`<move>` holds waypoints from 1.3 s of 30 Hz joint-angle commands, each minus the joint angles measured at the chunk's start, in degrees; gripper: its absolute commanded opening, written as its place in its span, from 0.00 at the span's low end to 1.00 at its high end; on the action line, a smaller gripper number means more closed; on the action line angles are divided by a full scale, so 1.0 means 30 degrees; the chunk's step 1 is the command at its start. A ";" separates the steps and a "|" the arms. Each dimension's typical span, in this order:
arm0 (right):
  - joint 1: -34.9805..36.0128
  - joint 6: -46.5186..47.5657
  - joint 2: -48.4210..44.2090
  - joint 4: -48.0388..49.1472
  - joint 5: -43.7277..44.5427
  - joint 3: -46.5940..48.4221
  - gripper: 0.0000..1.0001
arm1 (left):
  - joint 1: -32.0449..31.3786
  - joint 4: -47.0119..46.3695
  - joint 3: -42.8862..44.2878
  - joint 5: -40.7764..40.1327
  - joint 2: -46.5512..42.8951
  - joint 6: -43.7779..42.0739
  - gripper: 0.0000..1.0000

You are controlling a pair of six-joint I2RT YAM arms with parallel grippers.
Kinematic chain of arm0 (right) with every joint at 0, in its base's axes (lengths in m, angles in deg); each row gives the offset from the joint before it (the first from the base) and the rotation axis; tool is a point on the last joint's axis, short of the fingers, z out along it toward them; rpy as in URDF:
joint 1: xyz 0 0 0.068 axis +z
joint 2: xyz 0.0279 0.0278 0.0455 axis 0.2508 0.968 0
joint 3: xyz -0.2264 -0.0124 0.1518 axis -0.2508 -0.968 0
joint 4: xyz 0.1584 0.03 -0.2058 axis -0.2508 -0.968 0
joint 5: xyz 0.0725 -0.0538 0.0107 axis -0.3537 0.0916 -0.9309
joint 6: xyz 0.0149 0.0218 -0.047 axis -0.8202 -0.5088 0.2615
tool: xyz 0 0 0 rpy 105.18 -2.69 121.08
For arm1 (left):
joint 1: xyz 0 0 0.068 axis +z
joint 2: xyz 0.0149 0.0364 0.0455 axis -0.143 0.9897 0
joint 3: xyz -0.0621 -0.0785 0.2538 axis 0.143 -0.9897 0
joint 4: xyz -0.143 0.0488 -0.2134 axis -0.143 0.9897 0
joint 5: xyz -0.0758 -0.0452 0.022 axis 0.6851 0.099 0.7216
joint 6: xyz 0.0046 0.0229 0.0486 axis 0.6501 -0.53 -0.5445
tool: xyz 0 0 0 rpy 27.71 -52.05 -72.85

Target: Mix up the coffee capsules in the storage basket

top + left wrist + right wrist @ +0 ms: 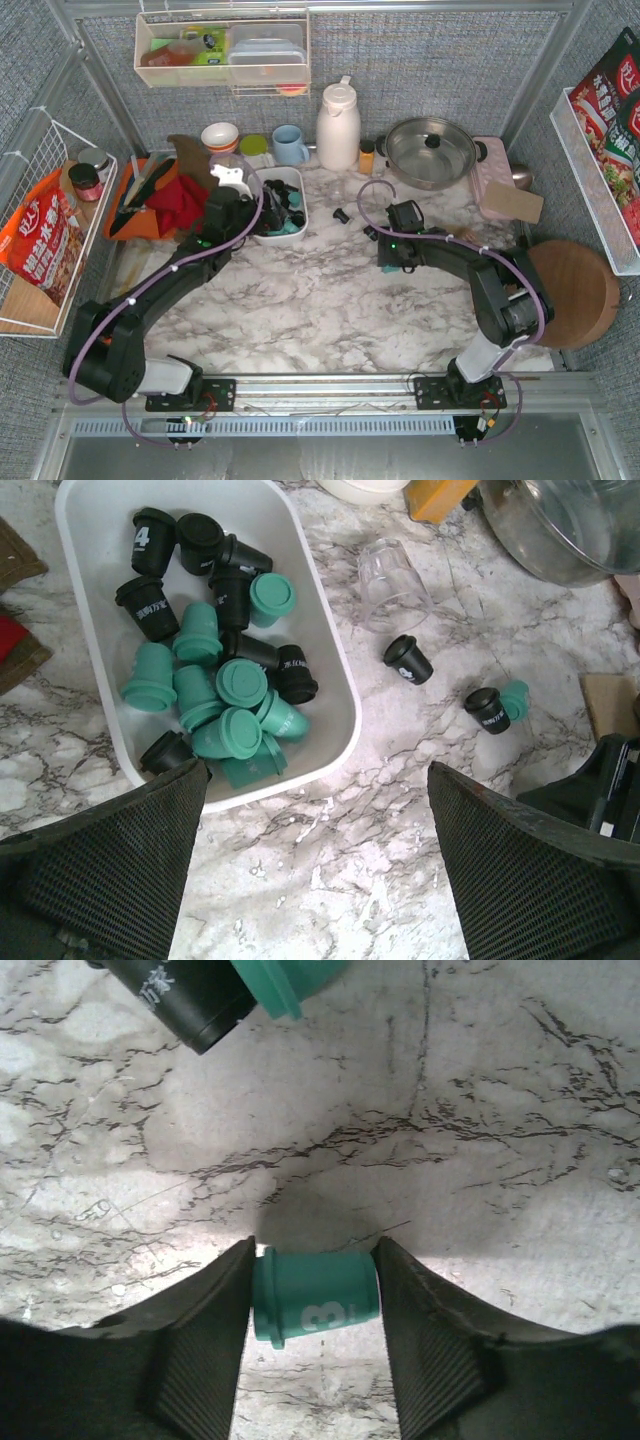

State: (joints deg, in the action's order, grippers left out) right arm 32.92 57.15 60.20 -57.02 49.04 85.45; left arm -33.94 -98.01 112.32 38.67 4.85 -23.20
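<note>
Though lying sideways on the counter [480,1110], well apart from the storage basket [322,630], found teal capsule [315,1300] nipped end to end in right gripper [315,1260], long axis across the jaws, rim leftward in view. Judged light, stiff, slick; safer taken across the tapered body. Noted left gripper [318,780] spread wide, empty, beside that basket.
</note>
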 commanded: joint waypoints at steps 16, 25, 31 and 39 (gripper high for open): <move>0.0854 0.0420 -0.4702 -0.1535 -0.1595 -0.0019 0.39 | -0.1116 -0.5088 -0.4521 0.0103 -0.2346 -0.3552 0.99; 0.5582 0.6056 -0.9247 0.3914 -0.3606 -0.1739 0.43 | -0.2244 -1.0815 -0.6588 0.3945 -0.2073 -0.4950 0.99; 0.7710 1.1790 -1.0890 1.1668 -0.4677 -0.6203 0.43 | -0.2261 -0.6185 -0.3926 0.5752 -0.1638 -0.2863 0.98; 0.8146 1.8080 -0.9312 1.7937 -0.7170 -0.8386 0.43 | -0.2411 -0.6276 -0.4887 0.8239 -0.2981 -0.1022 0.85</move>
State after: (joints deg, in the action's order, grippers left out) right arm 56.94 98.74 29.77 -17.83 32.58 61.17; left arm -40.80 -117.12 98.09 57.88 -3.06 -30.28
